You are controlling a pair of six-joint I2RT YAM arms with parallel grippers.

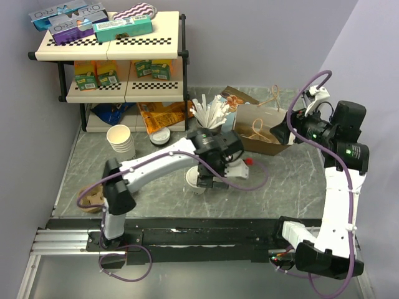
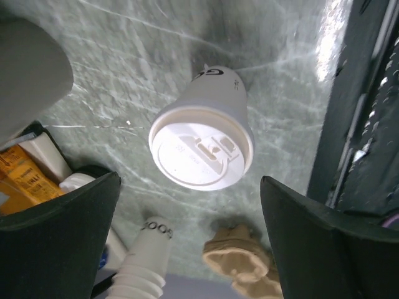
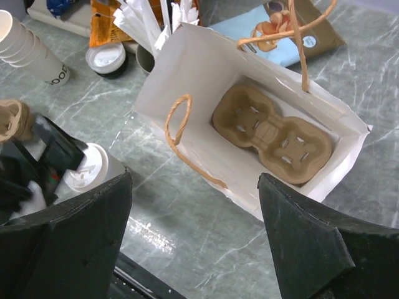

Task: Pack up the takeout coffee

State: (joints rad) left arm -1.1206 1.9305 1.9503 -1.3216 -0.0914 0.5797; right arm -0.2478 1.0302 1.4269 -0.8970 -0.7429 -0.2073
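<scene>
The takeout coffee point(image 1: 194, 180), a small off-white cup with a white sip lid, stands on the marble table near the middle. It also shows in the left wrist view point(image 2: 202, 140) and the right wrist view point(image 3: 88, 167). My left gripper point(image 1: 209, 179) hovers over it, open and empty point(image 2: 190, 249), with the cup just ahead of the fingertips and apart from them. An open paper bag point(image 1: 263, 132) holds a brown cup carrier point(image 3: 271, 134). My right gripper point(image 1: 282, 132) is open and empty point(image 3: 193, 240) above the bag's near side.
A stack of lidless cups point(image 1: 121, 141), loose lids point(image 1: 160, 136) and a straw holder point(image 1: 211, 116) stand behind the coffee. A spare brown carrier point(image 1: 92, 199) lies at the left. A shelf of boxes point(image 1: 109, 47) fills the back left.
</scene>
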